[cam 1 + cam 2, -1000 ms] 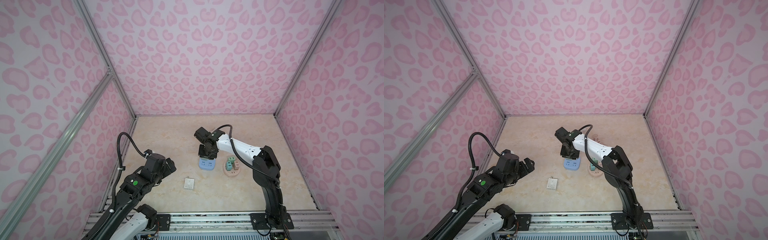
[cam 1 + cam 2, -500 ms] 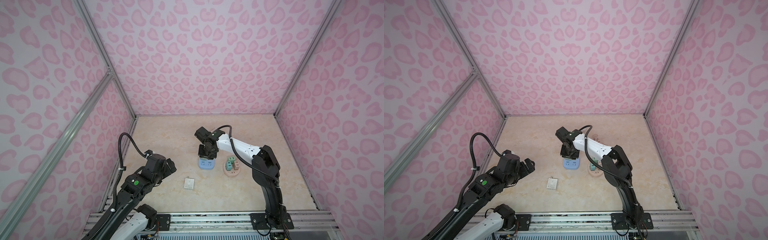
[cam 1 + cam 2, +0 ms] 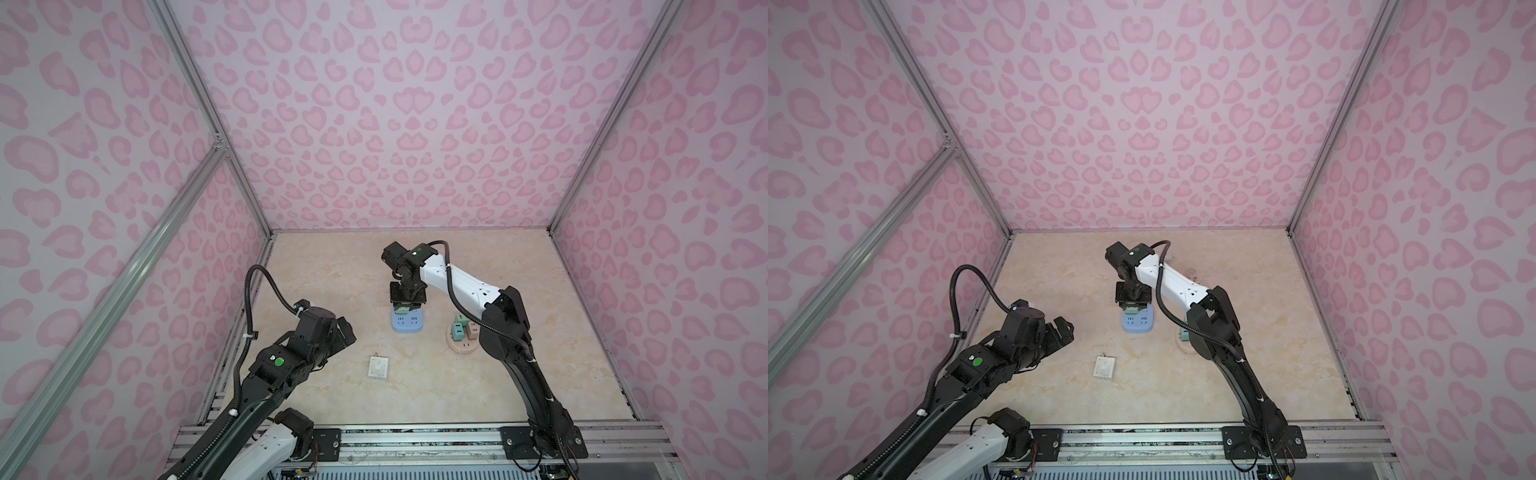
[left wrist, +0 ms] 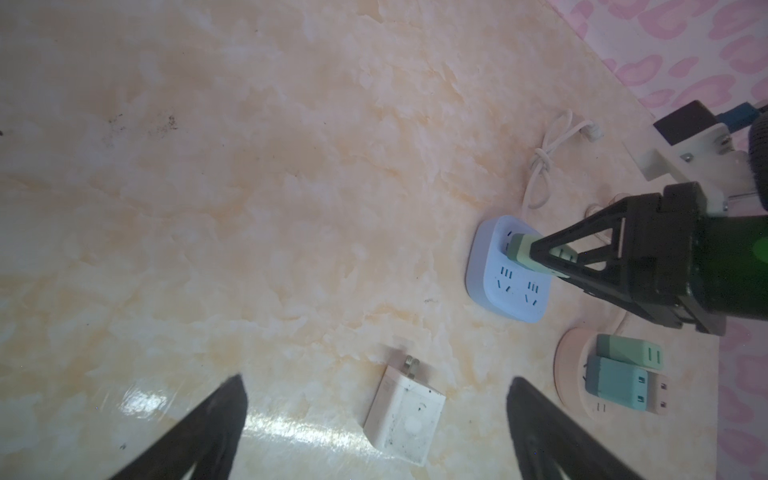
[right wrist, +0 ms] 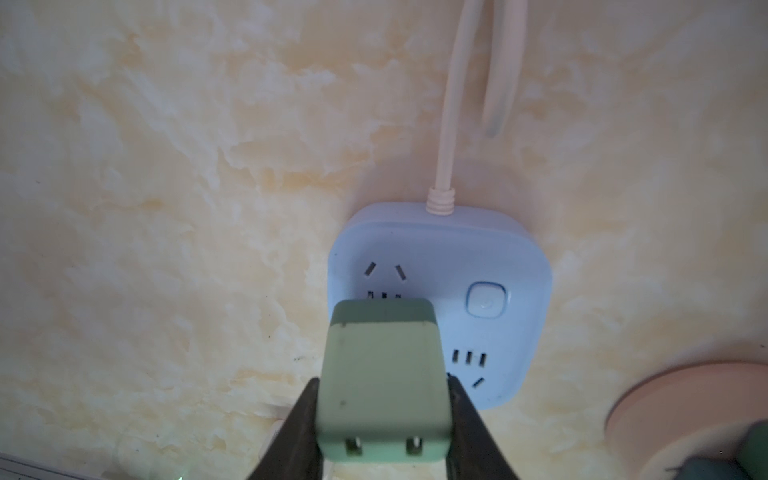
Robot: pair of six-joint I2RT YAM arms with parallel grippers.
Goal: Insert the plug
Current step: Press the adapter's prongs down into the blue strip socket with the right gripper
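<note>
I am clamping the right gripper (image 5: 446,419) on the two flat sides of the green plug (image 5: 444,357), leaving its pin end free for insertion. The plug is standing upright against the blue socket block (image 5: 498,257), at the outlet nearest the block's cord. I cannot tell whether the pins are seating. The left gripper (image 4: 376,380) is hanging well apart from the block, jaws spread wide and empty.

Lilac walls (image 3: 415,124) carry pink blotches; the table (image 3: 457,395) is marbled beige. The plug (image 5: 365,374) is sage green, the socket block (image 3: 407,329) pale blue, the disc (image 3: 461,347) at its four o'clock peach.
</note>
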